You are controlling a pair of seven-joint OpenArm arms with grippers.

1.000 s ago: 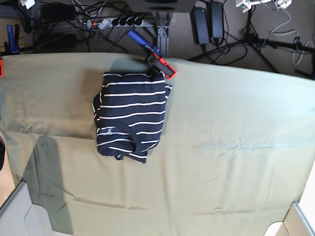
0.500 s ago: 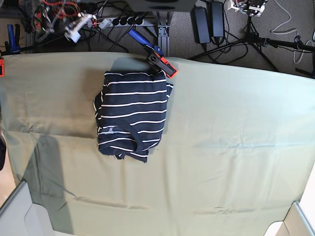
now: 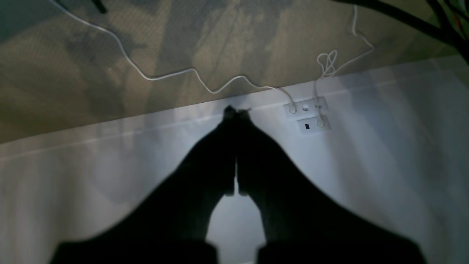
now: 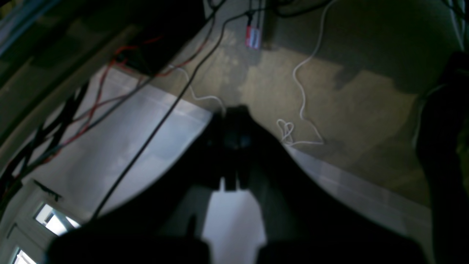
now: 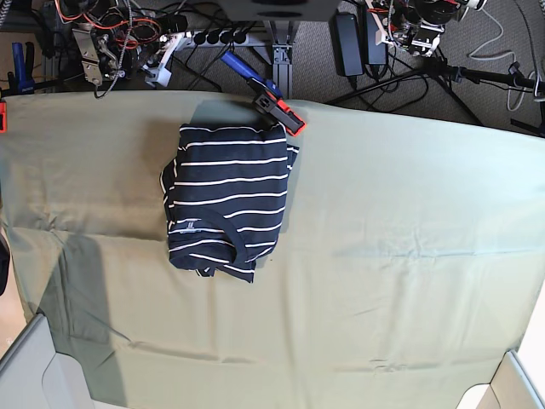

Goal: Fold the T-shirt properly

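Note:
The T-shirt [image 5: 226, 200] lies folded into a compact navy rectangle with white stripes on the olive table cloth [image 5: 400, 256], left of centre near the far edge. Both arms hang beyond that far edge, well away from the shirt: the right arm [image 5: 106, 47] at top left, the left arm [image 5: 417, 21] at top right. In the left wrist view my left gripper [image 3: 236, 110] is shut with nothing in it, seen against a white wall. In the right wrist view my right gripper [image 4: 232, 110] is also shut and empty, over carpet. Neither wrist view shows the shirt.
An orange-and-blue clamp [image 5: 277, 106] grips the cloth's far edge just beside the shirt's top right corner. Another orange clamp [image 5: 2, 115] sits at the left edge. A power strip [image 5: 213, 36], power bricks [image 5: 358, 38] and cables lie on the floor behind.
More of both arms has come into view along the top edge of the base view. The folded shirt and the clamp have not moved.

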